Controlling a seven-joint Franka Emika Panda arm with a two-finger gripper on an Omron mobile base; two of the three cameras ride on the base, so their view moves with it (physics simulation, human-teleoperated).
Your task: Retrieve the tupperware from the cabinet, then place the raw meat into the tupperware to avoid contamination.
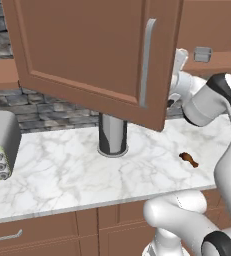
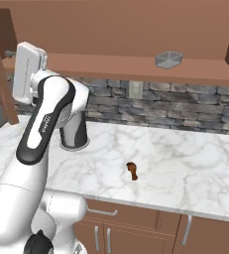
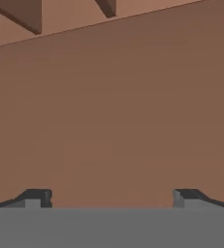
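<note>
Cabinet (image 1: 87, 55) door swung open, gripper (image 3: 111, 198) jaws spread wide, holding nothing.
One tupperware (image 2: 168, 59): grey translucent, shallow, rounded corners, sitting on the cabinet shelf. One raw meat (image 2: 132, 170) chunk, reddish-brown with a tapered end, lying on the white marble counter (image 2: 185, 163). One dark cylinder (image 1: 112, 135) stands behind it. One brushed silver bar handle (image 1: 147, 62) on the panelled wood door. No legible writing.

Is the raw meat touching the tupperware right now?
Apart. The right base view shows the tupperware up on the cabinet shelf, while the raw meat lies on the marble counter well below it.
</note>
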